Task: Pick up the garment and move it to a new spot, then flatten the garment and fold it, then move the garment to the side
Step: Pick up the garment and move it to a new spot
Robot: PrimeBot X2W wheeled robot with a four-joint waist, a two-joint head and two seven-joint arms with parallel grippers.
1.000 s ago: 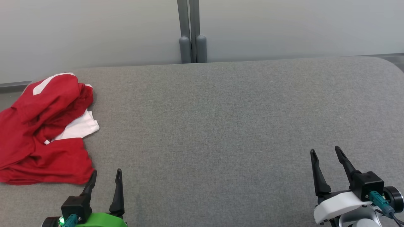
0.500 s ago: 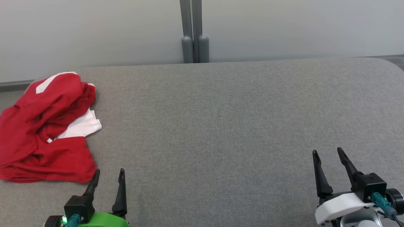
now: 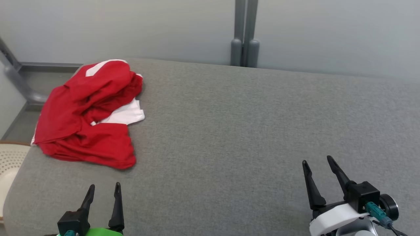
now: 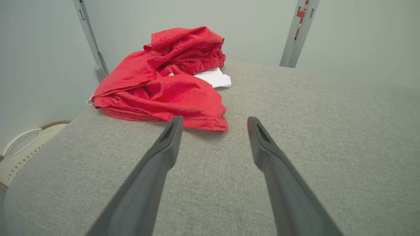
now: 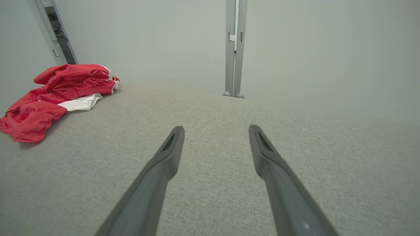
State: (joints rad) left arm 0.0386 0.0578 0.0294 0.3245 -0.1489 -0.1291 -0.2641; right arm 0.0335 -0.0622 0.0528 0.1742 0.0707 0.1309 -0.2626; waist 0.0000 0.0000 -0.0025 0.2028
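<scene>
Toward upper left of frame, turned to take in whole garment [image 3: 88,114], unmoved on counter [image 3: 229,131]; keeps left tool [image 3: 104,185] and right tool [image 3: 316,159] spread, empty; yet to start pickup.

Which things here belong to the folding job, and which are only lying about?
For the job: red and white garment, crumpled; grey padded table under it; left gripper and right gripper, both open and empty.
Just there: pale perforated basket beside the table; grey post at the wall.

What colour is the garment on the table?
The garment is red with white parts, clearest in the left wrist view.
</scene>
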